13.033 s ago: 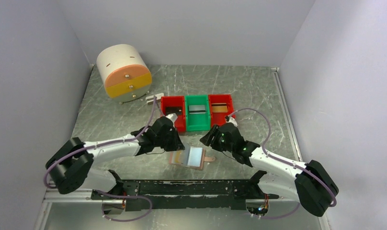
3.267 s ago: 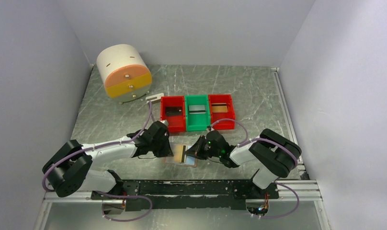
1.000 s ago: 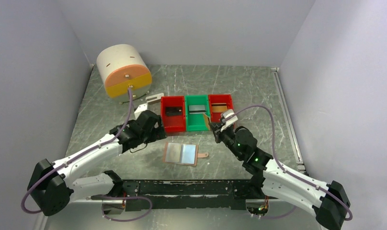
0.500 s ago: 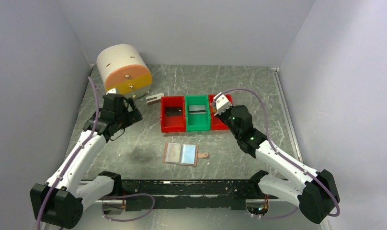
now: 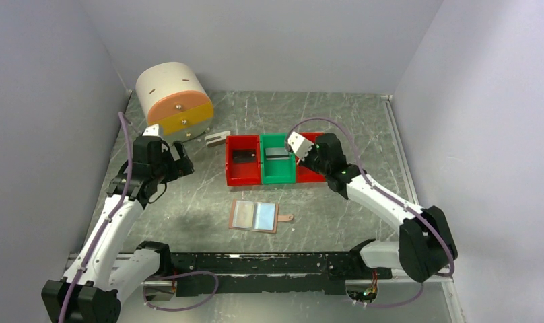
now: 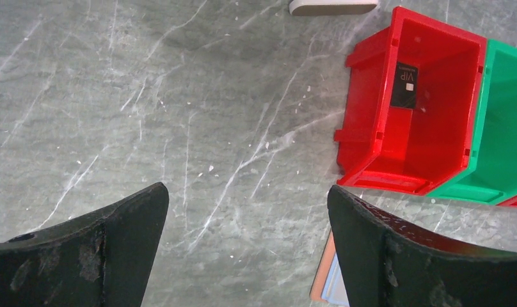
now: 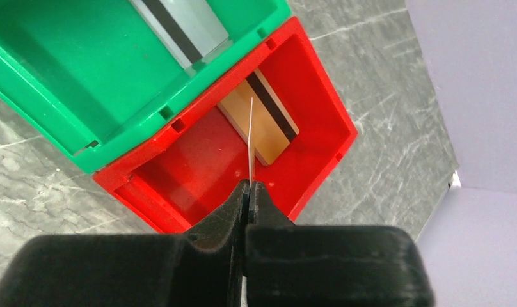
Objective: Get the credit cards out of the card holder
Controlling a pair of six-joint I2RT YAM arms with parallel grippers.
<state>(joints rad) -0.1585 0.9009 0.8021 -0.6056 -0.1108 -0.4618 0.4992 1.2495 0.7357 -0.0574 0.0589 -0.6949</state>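
Card (image 7: 251,137), seen edge-on, is being pinched in my shut right pincer (image 7: 248,190) over the red bin (image 7: 192,153) holding a gold card (image 7: 272,131). My left pincer (image 6: 246,201) is hovering wide open over the table (image 6: 147,96). The holder (image 5: 254,216) is lying open, well apart from both.

bright even overhead light, faint soft shadow on table (image 5: 192,219), wrist-view foregrounds slightly blurred

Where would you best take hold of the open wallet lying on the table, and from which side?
Probably by its strap tab, coming in low from the right side. The wallet lies open and flat on the table, so its edges give little to pinch, while the tab sticks out past its right edge.
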